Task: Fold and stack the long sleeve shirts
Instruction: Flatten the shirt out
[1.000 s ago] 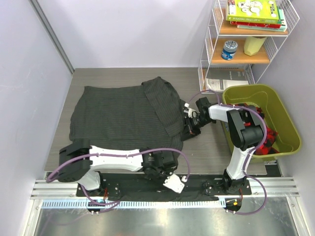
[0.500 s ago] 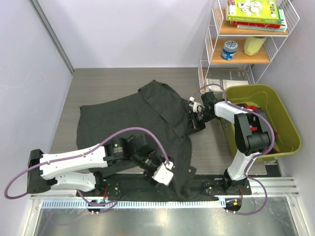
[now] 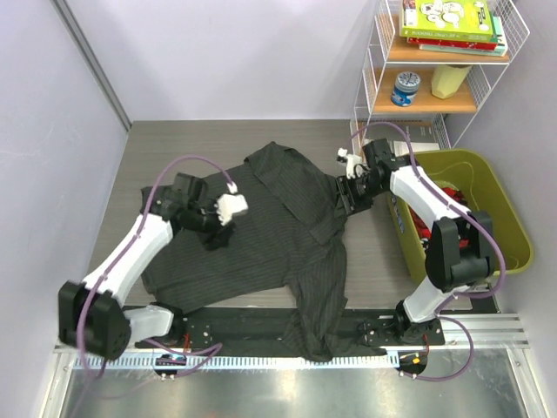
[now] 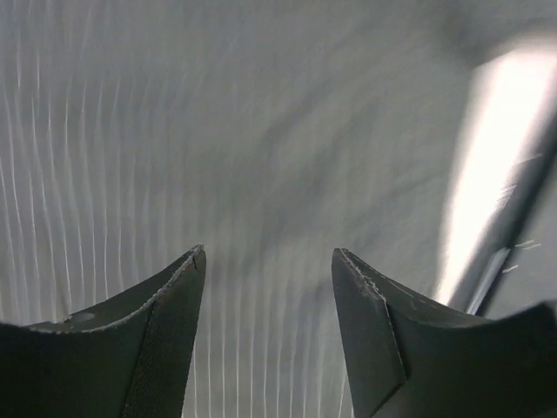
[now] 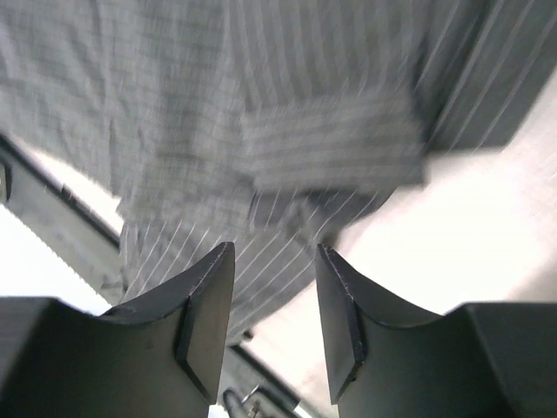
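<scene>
One long sleeve shirt (image 3: 270, 222), dark with fine pale pinstripes, lies rumpled across the table. One of its sleeves (image 3: 318, 305) trails over the near edge onto the arms' base rail. My left gripper (image 3: 215, 237) hovers over the shirt's left half. In the left wrist view it (image 4: 268, 252) is open, with only striped cloth (image 4: 261, 131) below it. My right gripper (image 3: 345, 202) is at the shirt's right edge. In the right wrist view it (image 5: 274, 248) is open and empty above a folded cuff (image 5: 331, 148) and bare table.
A green bin (image 3: 509, 222) holding red things stands at the right, close behind the right arm. A white wire shelf (image 3: 374, 78) with books, a can and a cup stands at the back right. Walls close in the left and back.
Both grippers were shut and have opened, letting go of the shirt. The left arm swung from the near edge to the left middle. The shirt shifted, with a sleeve now over the near edge.
</scene>
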Robot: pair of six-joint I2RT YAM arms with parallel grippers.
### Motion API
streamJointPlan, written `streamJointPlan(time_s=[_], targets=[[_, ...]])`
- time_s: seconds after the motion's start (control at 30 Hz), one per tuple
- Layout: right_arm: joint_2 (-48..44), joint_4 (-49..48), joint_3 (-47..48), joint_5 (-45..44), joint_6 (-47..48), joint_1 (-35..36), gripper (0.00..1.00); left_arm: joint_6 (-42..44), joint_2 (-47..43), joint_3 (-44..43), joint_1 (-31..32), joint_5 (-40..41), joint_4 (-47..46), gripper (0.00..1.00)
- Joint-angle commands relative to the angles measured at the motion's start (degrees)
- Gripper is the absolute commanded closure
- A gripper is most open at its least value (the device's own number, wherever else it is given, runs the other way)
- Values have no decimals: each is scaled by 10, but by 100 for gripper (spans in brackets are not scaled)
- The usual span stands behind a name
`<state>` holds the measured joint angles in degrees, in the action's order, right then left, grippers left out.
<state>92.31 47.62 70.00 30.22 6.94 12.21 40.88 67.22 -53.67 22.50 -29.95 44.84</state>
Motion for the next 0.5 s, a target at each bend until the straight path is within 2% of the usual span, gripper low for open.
streamJointPlan(time_s=[0.0, 0.03, 0.17, 0.33, 0.47], targets=[[68, -38, 57, -32, -17, -1, 53, 31, 96, -24, -132, 69, 55, 40], [81, -42, 63, -35, -18, -1, 55, 26, 115, -34, -180, 69, 59, 41], [139, -48, 75, -35, -16, -1, 58, 6, 214, -82, -263, 88, 61, 42], [164, -62, 18, -57, -12, -1, 59, -1, 323, -124, -276, 136, 20, 42], [137, -66, -42, -54, -11, -1, 59, -9, 403, -185, -275, 145, 16, 43]])
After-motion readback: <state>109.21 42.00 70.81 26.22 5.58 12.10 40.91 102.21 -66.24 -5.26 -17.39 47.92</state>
